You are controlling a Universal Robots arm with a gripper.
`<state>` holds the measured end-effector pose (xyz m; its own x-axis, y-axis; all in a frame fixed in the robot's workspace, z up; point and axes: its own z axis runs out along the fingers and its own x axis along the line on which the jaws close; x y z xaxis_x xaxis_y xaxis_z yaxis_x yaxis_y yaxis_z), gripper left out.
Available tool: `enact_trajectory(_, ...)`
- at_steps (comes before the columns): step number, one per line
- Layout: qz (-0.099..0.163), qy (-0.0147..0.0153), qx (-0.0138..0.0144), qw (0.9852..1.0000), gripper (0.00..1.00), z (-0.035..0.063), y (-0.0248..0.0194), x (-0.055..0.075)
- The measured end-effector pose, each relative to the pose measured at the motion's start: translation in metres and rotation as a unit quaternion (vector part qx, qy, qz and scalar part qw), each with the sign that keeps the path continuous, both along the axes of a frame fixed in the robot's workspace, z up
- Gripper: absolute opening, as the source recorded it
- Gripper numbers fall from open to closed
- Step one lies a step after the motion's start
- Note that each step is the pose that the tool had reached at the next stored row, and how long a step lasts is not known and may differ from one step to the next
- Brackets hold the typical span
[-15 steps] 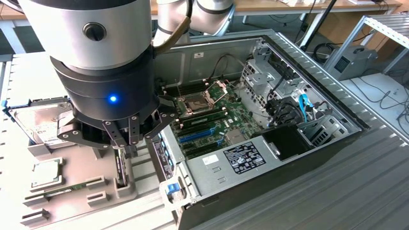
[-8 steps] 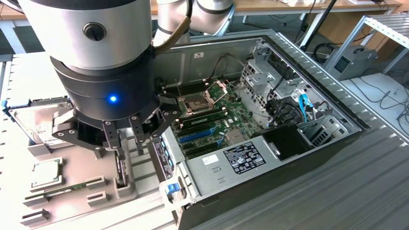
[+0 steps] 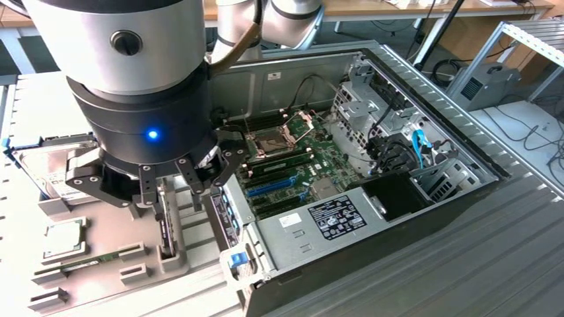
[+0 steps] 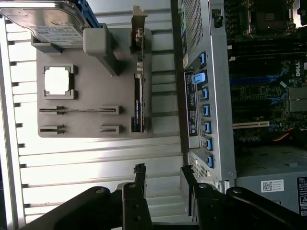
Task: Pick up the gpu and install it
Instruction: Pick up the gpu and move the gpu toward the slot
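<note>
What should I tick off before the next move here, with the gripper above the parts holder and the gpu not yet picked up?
1. Jaws of the gripper apart, nothing between them: ok.
2. The gpu standing on edge in its holder: ok.
3. Line-up of gripper and gpu: cannot tell.
4. Side of the computer case open, board exposed: ok.
5. The blue slots free of cards: ok.
</note>
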<state>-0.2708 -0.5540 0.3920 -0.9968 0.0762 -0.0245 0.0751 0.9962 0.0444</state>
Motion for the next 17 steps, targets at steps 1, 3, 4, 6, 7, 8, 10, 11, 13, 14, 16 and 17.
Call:
enact_trajectory(1,0.000,0.0000,0.0000,1.0000,0.42,-0.0003,0.0016,-0.001)
enact_trajectory(3,0.000,0.0000,0.0000,1.0000,0.42,-0.0009,0.0038,-0.001)
enact_trajectory(4,0.000,0.0001,-0.0001,1.0000,0.42,-0.0011,0.0050,-0.001)
enact_trajectory(6,0.000,0.0001,0.0000,1.0000,0.42,-0.0018,0.0067,-0.002)
enact_trajectory(7,0.000,0.0001,0.0000,1.0000,0.42,-0.0022,0.0077,-0.002)
enact_trajectory(8,0.000,0.0001,0.0000,1.0000,0.42,-0.0026,0.0085,-0.002)
enact_trajectory(10,0.000,0.0000,0.0000,1.0000,0.42,-0.0035,0.0100,-0.002)
enact_trajectory(11,0.000,0.0000,0.0000,1.0000,0.42,-0.0040,0.0109,-0.002)
enact_trajectory(13,0.000,0.0000,0.0000,1.0000,0.42,-0.0051,0.0123,-0.002)
enact_trajectory(14,0.000,0.0000,0.0000,1.0000,0.42,-0.0055,0.0130,-0.002)
enact_trajectory(16,0.000,0.0001,0.0000,1.0000,0.42,-0.0063,0.0145,-0.002)
enact_trajectory(17,0.000,0.0000,0.0000,1.0000,0.42,-0.0068,0.0151,-0.002)
